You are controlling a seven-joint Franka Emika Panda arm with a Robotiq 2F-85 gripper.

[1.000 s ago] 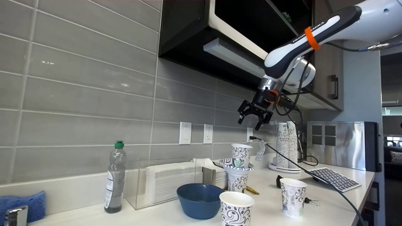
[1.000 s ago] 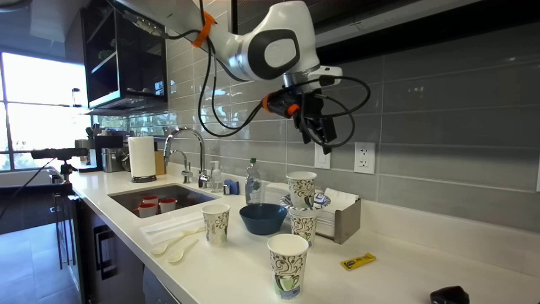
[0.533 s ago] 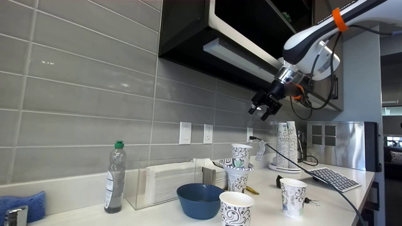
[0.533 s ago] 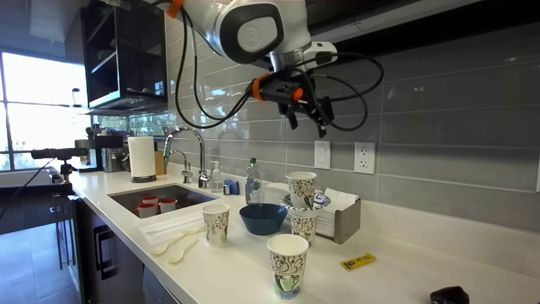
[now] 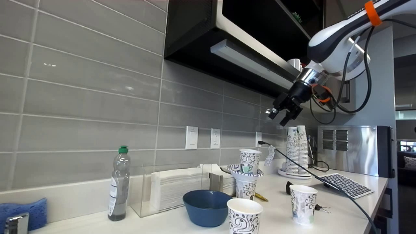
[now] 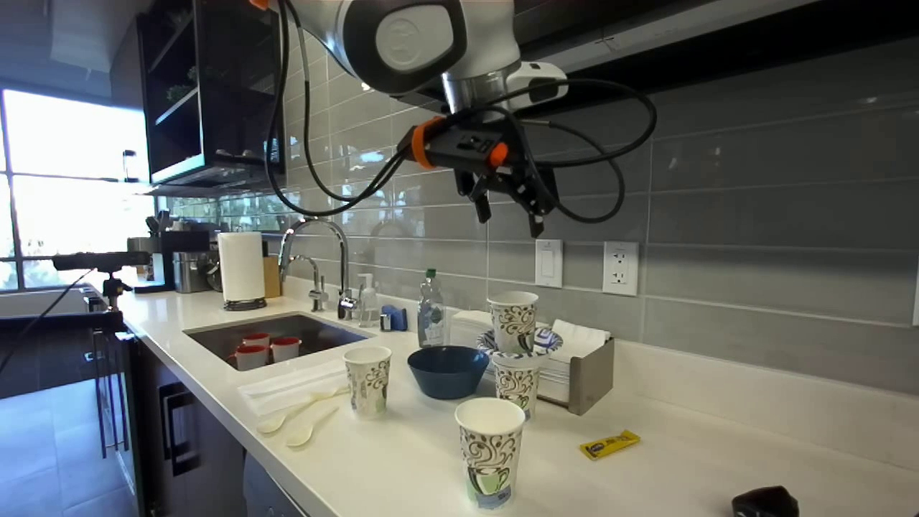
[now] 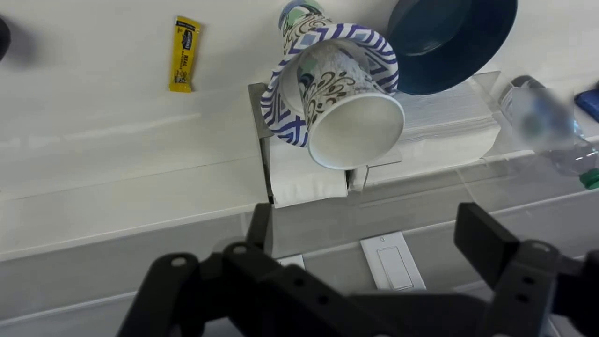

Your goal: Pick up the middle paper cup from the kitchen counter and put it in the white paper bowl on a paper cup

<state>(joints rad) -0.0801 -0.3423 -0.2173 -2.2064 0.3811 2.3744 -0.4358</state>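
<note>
The middle paper cup [image 5: 249, 158] stands in the white paper bowl [image 5: 232, 168], which rests on another paper cup [image 5: 246, 189]. The same stack shows in an exterior view, with the middle cup [image 6: 513, 323] above the bowl [image 6: 548, 343] and the base cup [image 6: 517, 385]. In the wrist view the middle cup [image 7: 360, 128] leans over the patterned bowl rim [image 7: 288, 122] in perspective. My gripper [image 5: 278, 119] is open and empty, in the air above the stack and apart from it. Its spread fingers [image 7: 367, 227] show in the wrist view. The kitchen counter [image 6: 402, 467] is pale.
Two other paper cups [image 6: 367, 382] [image 6: 490, 452] stand on the counter. A dark blue bowl [image 5: 208, 208] and a napkin holder [image 6: 592, 377] are beside the stack. A yellow packet [image 6: 609, 445] lies nearby. A soap bottle [image 5: 119, 185] stands by the wall. A cabinet [image 5: 191, 39] hangs above.
My open gripper and arm have drawn back from above the stack, moving right in an exterior view and up and left in an exterior view. The cups and bowl have not moved.
</note>
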